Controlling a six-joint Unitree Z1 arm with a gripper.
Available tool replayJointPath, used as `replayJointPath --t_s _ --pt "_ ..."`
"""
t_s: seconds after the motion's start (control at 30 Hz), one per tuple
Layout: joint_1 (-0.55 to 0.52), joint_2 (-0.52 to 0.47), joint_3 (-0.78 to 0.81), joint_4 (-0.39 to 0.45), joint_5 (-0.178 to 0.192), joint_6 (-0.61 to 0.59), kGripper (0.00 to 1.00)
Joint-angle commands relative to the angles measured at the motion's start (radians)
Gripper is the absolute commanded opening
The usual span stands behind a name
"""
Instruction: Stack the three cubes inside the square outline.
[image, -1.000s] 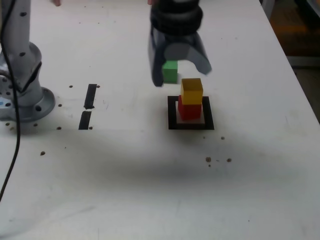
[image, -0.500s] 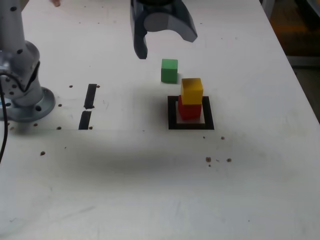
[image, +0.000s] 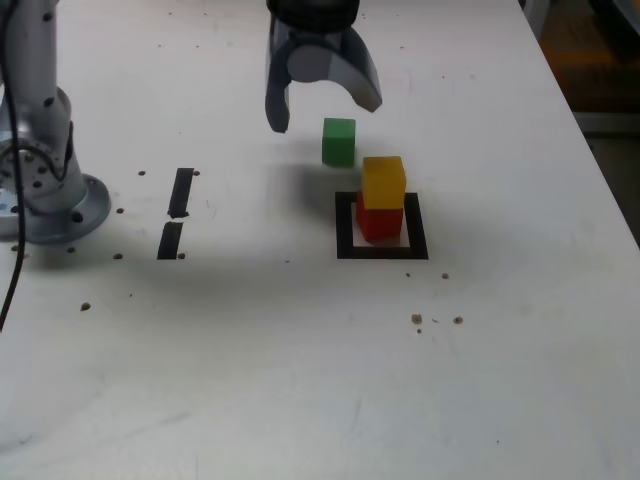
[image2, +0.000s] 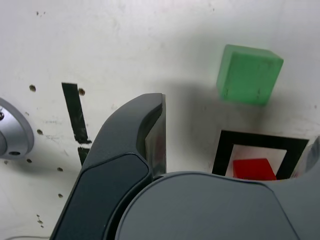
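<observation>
In the exterior view the yellow cube (image: 383, 180) sits on the red cube (image: 380, 221) inside the black square outline (image: 345, 226). The green cube (image: 339, 141) rests alone on the table just behind the outline. My gripper (image: 322, 108) hangs open and empty above the table, behind the green cube and slightly toward the exterior view's left of it. In the wrist view one dark finger (image2: 150, 135) is in front, with the green cube (image2: 249, 74) beyond it. Part of the red cube (image2: 254, 169) shows inside the square outline (image2: 250, 140); the yellow one is hidden there.
The arm's silver base (image: 45, 195) stands at the exterior view's left. Two short black tape strips (image: 180, 192) (image: 170, 240) lie between the base and the outline. Small dark specks (image: 417, 319) dot the white table. The table's edge (image: 600, 170) runs along the exterior view's right.
The gripper has moved away from the yellow cube, spread its jaws and pulled back toward the exterior view's left, uncovering the green cube. The cubes have not moved.
</observation>
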Motion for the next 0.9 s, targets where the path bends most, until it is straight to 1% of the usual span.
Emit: replayJointPath --t_s 0.0,0.33,0.5,0.63,0.87 --pt "0.014 0.018 0.005 -0.011 -0.003 0.026 0.98" --pt "0.095 0.079 0.032 -0.069 -0.026 0.176 0.98" --pt "0.117 0.103 0.029 -0.093 -0.033 0.237 0.97" --pt "0.123 0.119 0.023 -0.111 -0.034 0.269 0.96" --pt "0.128 0.133 0.02 -0.137 -0.037 0.285 0.95"
